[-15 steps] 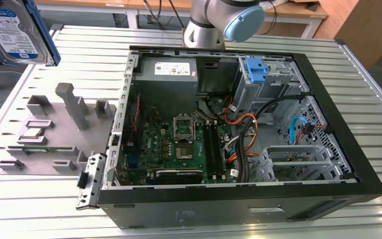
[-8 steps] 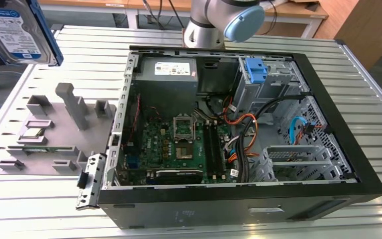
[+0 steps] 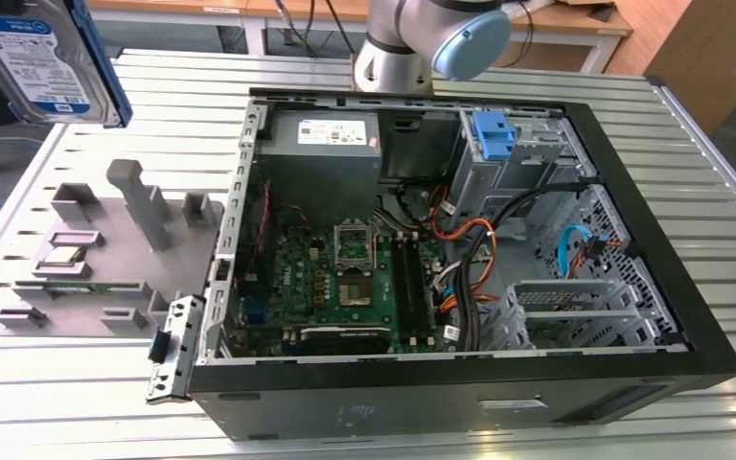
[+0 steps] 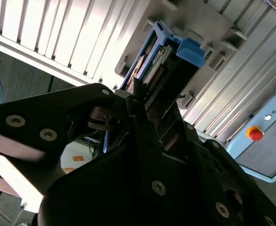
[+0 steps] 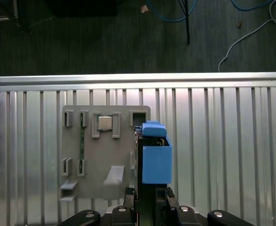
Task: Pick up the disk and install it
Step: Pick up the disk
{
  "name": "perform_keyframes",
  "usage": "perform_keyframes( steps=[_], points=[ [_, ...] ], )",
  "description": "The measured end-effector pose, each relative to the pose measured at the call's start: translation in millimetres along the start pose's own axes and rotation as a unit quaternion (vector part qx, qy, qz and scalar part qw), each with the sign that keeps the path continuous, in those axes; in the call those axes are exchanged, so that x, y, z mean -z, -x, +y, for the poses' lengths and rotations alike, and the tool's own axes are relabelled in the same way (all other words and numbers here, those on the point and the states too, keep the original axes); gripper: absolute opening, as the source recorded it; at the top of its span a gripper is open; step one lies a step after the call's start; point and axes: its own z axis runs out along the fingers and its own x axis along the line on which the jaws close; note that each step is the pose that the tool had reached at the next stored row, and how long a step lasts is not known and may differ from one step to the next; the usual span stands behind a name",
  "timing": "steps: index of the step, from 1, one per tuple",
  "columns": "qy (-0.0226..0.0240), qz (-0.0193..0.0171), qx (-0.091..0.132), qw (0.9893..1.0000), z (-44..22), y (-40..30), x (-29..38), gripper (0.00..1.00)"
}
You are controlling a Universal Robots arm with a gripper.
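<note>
My gripper (image 5: 149,197) was clamped on the disk (image 5: 155,162) above the worktop (image 5: 223,141); I judged a level, steady carry toward the computer case (image 3: 406,407) best.

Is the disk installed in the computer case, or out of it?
Out. The disk hangs clear of the computer case, toward the exterior view's left; the tool is shut on it.

A: Arm (image 3: 401,48) in exterior view, 12 o'clock – looks?
B: Silver-grey tube w/ lt-blue round cap (image 3: 473,40) at its 3 o'clock.
A: Gripper (image 5: 150,200) in first wrist view?
B: Matte black, chunky. Second wrist view: silver screws (image 4: 158,187) set in it.
</note>
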Motion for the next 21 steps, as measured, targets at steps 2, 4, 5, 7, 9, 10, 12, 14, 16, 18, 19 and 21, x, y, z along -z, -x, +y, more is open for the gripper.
perform_keyframes(
  steps=[2,4,5,7,9,10,12,14,16,18,19,21],
  points=[
    [0.0000,0.0000,0.000,1.0000,-2.9,0.1,0.1,0.35],
    [0.0000,0.0000,0.000,1.0000,-5.8,0.2,0.1,0.35],
    [0.0000,0.0000,0.000,1.0000,-7.2,0.3,0.1,0.35],
    [0.0000,0.0000,0.000,1.0000,-9.9,0.4,0.2,0.35],
    [0.0000,0.0000,0.000,1.0000,-12.7,0.5,0.2,0.35],
    [0.0000,0.0001,0.000,1.0000,-14.3,0.6,0.2,0.35],
    [0.0000,0.0000,0.000,1.0000,-17.7,0.7,0.2,0.35],
    [0.0000,0.0000,0.000,1.0000,-20.7,0.8,0.3,0.35],
    [0.0000,0.0000,0.000,1.0000,-22.9,0.9,0.3,0.35],
    [0.0000,0.0000,0.000,1.0000,-22.9,0.9,0.3,0.35],
    [0.0000,0.0000,0.000,1.0000,-22.9,0.9,0.6,0.35],
    [0.0000,0.0000,0.000,1.0000,-23.0,1.0,2.2,0.35]
  ],
)
